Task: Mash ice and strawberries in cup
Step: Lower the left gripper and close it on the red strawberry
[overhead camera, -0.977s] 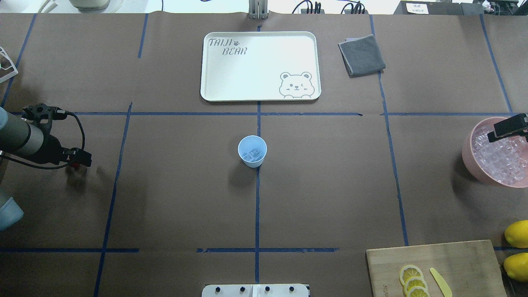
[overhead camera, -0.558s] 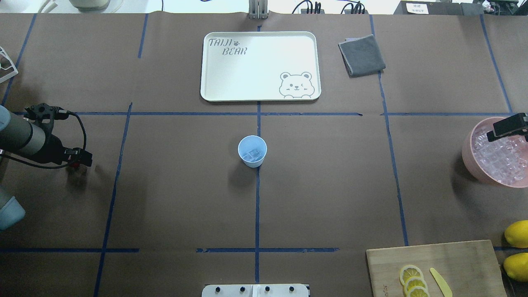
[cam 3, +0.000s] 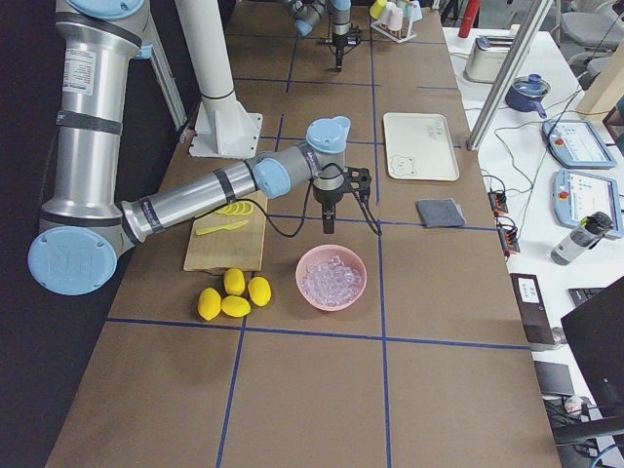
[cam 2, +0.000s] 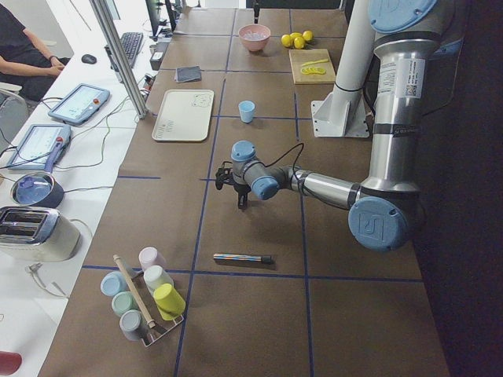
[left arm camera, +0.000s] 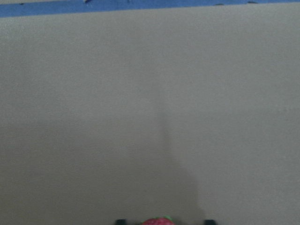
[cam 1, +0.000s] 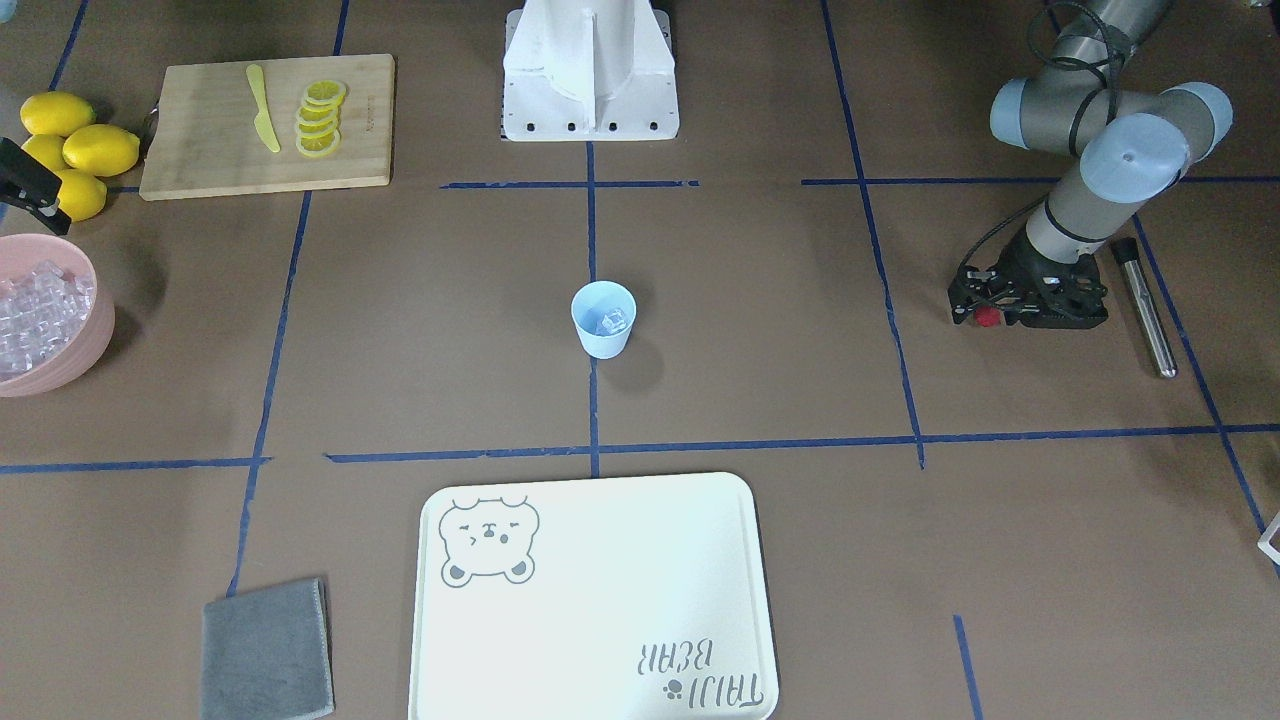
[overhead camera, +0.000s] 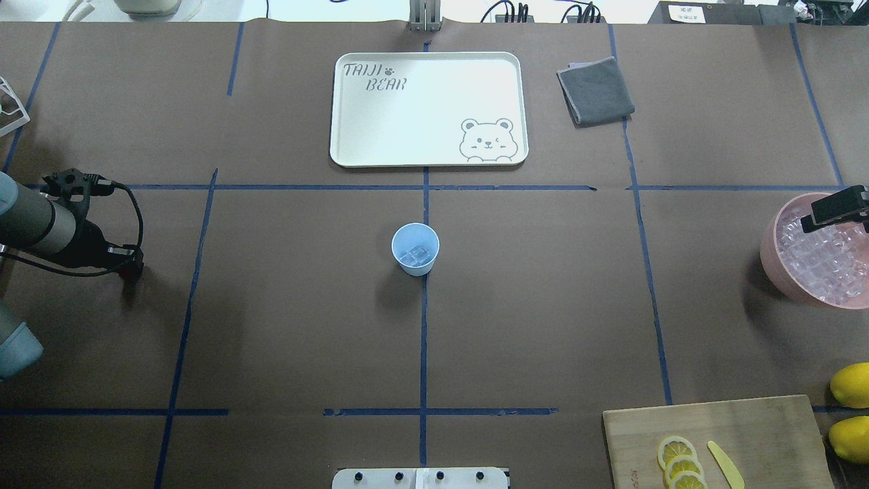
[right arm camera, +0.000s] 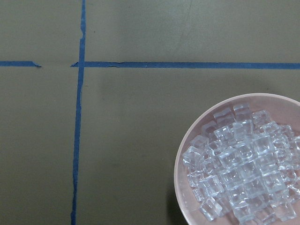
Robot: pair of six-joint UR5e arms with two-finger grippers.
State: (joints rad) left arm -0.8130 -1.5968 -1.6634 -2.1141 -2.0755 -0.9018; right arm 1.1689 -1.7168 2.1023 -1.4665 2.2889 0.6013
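A robotics lab, by the look of it: a long worktop (overhead camera: pixel 543 305) papered brown and gridded with blue tape lines (overhead camera: pixel 423 339), grey-and-blue robot arms (cam 2: pixel 330 188) on a white pedestal (cam 1: pixel 590 80), and a side desk (cam 2: pixel 94 165) carrying teach pendants (cam 2: pixel 78 104), a keyboard (cam 2: pixel 131 45) and cables.

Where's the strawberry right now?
Front-facing view, right side: the strawberry sits at the tip of the left claw, near the metal rod and far from the cup.
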